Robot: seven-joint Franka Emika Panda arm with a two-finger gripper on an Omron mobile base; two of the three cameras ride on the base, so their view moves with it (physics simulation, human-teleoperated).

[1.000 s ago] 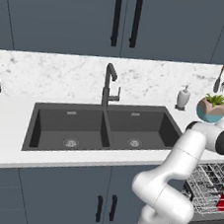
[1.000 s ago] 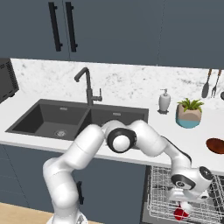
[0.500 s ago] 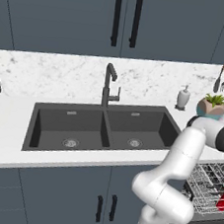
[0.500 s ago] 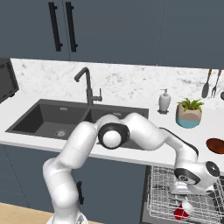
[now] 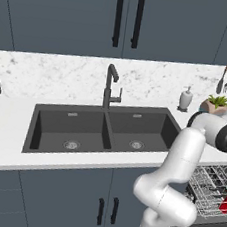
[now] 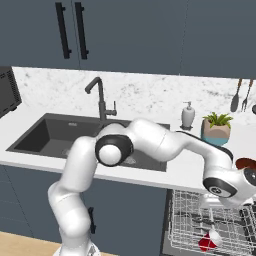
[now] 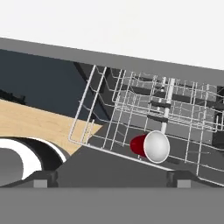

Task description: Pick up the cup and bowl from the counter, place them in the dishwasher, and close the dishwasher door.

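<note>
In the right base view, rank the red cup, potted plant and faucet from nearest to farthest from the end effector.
1. Red cup, in the dishwasher rack just below the end effector.
2. Potted plant, at the back of the counter.
3. Faucet, behind the sink, far to the left.

The white arm (image 6: 150, 142) is seen rising from the base, bent at a dark-jointed elbow, then extended forward and to the robot's right at counter height. The forearm is angled downward past the wrist joint (image 6: 222, 186) — the hand is carried low, beyond the counter edge. In the left base view the elbow is seen near the frame's right edge. In the hand view the gripper (image 7: 112, 178) is pointed obliquely downward; the two dark fingertips (image 7: 41, 179) are set wide apart — nothing is gripped between them.
</note>
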